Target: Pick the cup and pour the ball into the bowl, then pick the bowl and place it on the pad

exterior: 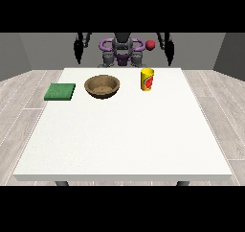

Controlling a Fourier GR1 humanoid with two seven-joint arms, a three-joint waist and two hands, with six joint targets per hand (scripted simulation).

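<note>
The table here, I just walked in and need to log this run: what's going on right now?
Nothing is being handled yet. The robot stands behind the white table with both arms hanging down: the hand at the view's left and the hand at the view's right are off the table. On it sit a green pad, a wooden bowl and an upright yellow cup. A red ball shows above the cup.
</note>
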